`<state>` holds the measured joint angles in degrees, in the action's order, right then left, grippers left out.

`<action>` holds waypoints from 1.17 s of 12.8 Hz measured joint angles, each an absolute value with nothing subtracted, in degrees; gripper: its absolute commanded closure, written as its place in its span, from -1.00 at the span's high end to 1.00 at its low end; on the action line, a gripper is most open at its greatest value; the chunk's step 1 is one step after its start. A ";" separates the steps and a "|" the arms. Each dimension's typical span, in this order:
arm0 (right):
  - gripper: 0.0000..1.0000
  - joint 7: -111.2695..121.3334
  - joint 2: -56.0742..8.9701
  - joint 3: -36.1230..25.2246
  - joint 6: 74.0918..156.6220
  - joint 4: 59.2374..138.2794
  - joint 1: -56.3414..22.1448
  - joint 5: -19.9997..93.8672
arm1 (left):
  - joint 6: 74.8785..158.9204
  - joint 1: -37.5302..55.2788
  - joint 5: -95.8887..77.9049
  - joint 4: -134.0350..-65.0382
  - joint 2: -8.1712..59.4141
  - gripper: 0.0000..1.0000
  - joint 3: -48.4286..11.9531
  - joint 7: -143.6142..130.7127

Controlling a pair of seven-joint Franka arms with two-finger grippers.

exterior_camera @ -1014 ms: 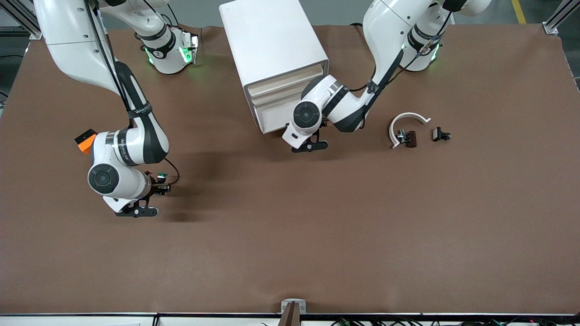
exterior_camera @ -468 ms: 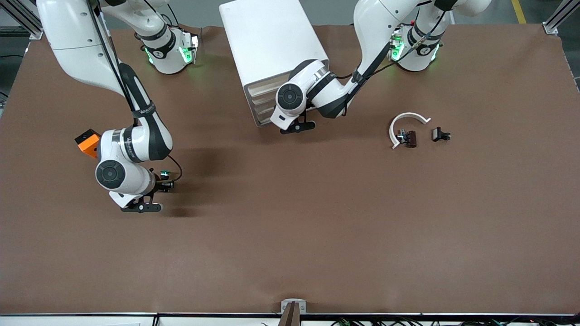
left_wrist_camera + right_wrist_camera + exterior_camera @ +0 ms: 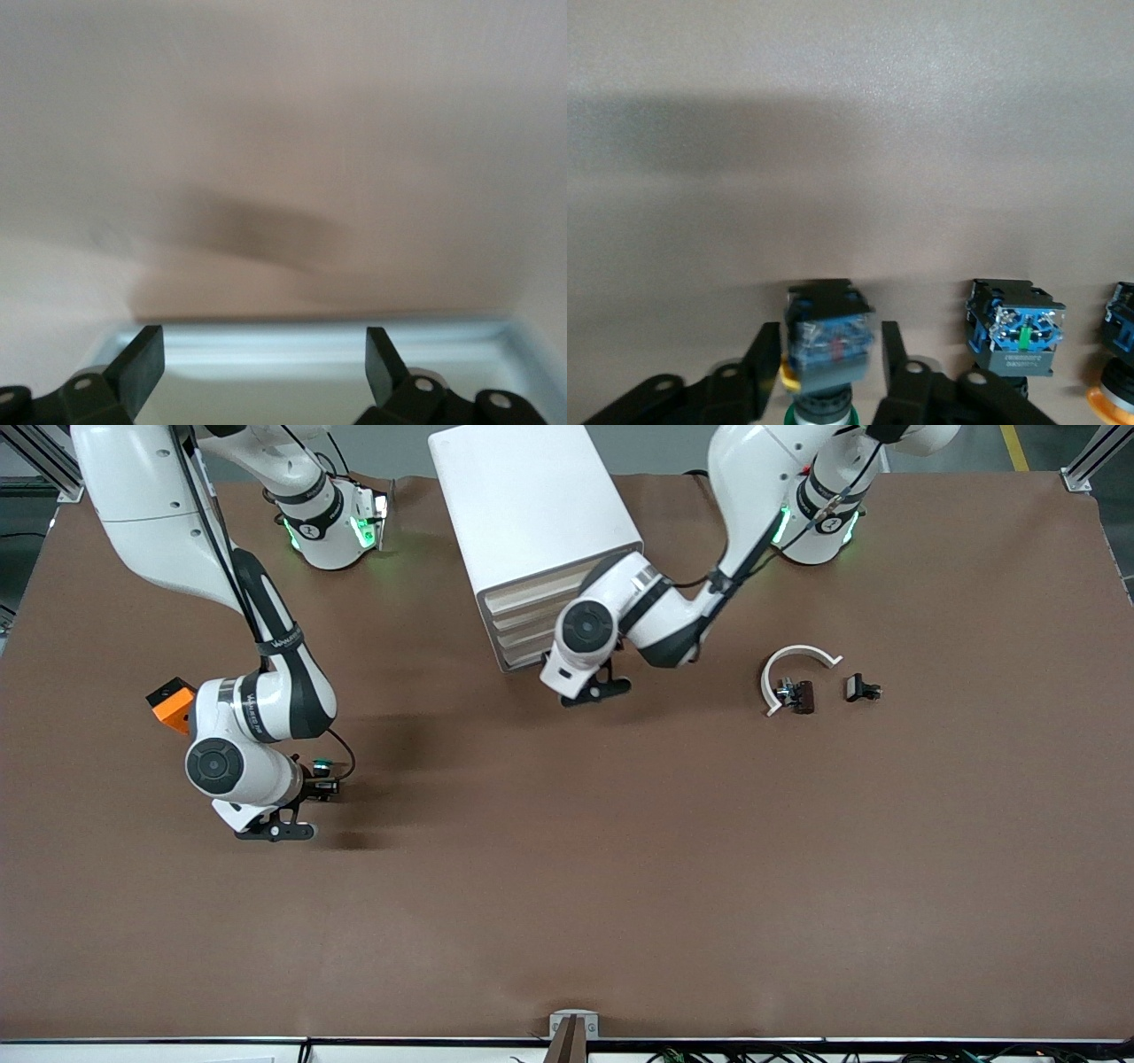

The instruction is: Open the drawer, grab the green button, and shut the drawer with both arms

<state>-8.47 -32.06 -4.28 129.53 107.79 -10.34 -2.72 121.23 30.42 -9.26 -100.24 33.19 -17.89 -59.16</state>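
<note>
White ring (image 3: pixel 795 666) (by dark clips (image 3: pixel 861 688))

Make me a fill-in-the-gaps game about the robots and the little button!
1. The button at the right tool has a ___ cap.
2. The left tool, in front of the white cabinet, has its jaws wide ___.
3. The small block on the table beside the right arm is ___.

Missing words: green; open; orange.
</note>
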 measured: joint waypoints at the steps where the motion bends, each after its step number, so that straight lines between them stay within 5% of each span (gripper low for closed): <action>1: 1.00 -8.47 -31.99 -4.30 129.56 107.78 -10.33 -2.72 | 120.72 26.80 -9.08 -99.27 31.90 1.00 -17.76 -58.58; 5: 1.00 -8.49 -29.62 -4.36 128.70 107.48 -10.29 -2.73 | 116.31 15.95 -3.06 -94.89 26.28 1.00 -17.75 -57.57; 15: 1.00 -7.35 -5.65 -4.60 107.37 103.84 -8.58 -2.78 | 103.56 -1.25 0.71 -94.09 12.21 1.00 -17.63 -42.97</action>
<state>-7.35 -5.65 -4.60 107.37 103.84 -8.58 -2.78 103.56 -1.25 0.71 -94.09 12.21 -17.63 -42.97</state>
